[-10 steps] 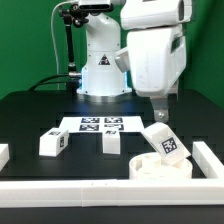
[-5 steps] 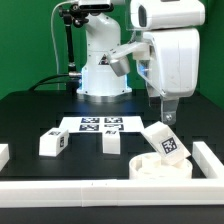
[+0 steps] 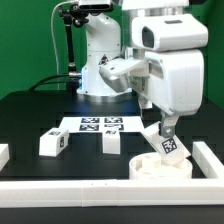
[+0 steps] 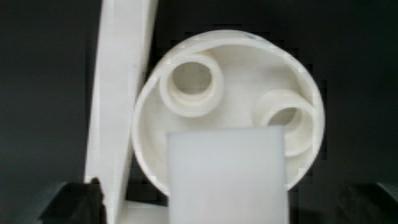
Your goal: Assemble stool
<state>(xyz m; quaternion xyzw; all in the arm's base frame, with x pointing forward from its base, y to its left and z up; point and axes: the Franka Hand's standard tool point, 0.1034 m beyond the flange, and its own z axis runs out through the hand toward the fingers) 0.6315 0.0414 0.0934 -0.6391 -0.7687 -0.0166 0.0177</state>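
Note:
The round white seat (image 3: 158, 167) lies hollow side up at the exterior view's right, and one tagged white leg (image 3: 170, 147) stands tilted in it. My gripper (image 3: 167, 128) has come down over the top of this leg. In the wrist view the seat (image 4: 222, 75) shows two round sockets, and the leg (image 4: 226, 175) fills the foreground between my dark fingers (image 4: 79, 200). The jaws stand wide on both sides of the leg, with a gap showing. Two more tagged legs (image 3: 53, 143) (image 3: 111, 143) lie on the black table.
The marker board (image 3: 100, 125) lies flat behind the two loose legs. Long white border rails run along the front (image 3: 90, 190) and the exterior view's right (image 3: 210, 155), and one shows beside the seat in the wrist view (image 4: 125, 80). The robot base (image 3: 100, 75) stands behind.
The arm has moved slightly toward the exterior view's left and lowered a little, bringing the gripper further down over the leg standing in the seat. The parts have not moved.

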